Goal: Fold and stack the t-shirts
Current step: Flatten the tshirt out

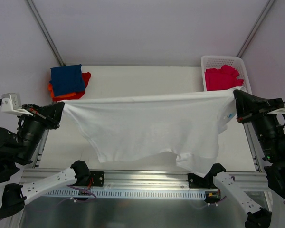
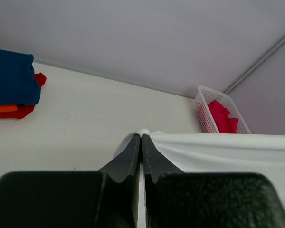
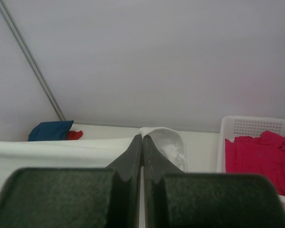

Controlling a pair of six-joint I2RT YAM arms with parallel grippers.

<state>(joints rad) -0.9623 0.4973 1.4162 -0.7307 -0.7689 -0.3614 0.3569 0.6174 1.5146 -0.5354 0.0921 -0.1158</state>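
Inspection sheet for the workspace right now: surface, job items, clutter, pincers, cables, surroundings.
Surface: white tabletop.
Job's things: large white cloth t-shirt stretched in the air between both arms; folded navy blue t-shirt on orange-red t-shirt, far left; crimson-pink t-shirts in white plastic lattice basket, far right.
Clutter: nothing seen.
Grippers: left pincer and right pincer each shut on a white-shirt corner.
Cables: thin wires at arm bases.
Surroundings: pale walls, grey metal poles.

There's the white table: at its far left corner sits a folded stack, navy t-shirt atop an orange-red t-shirt, and far right stands a white lattice basket.
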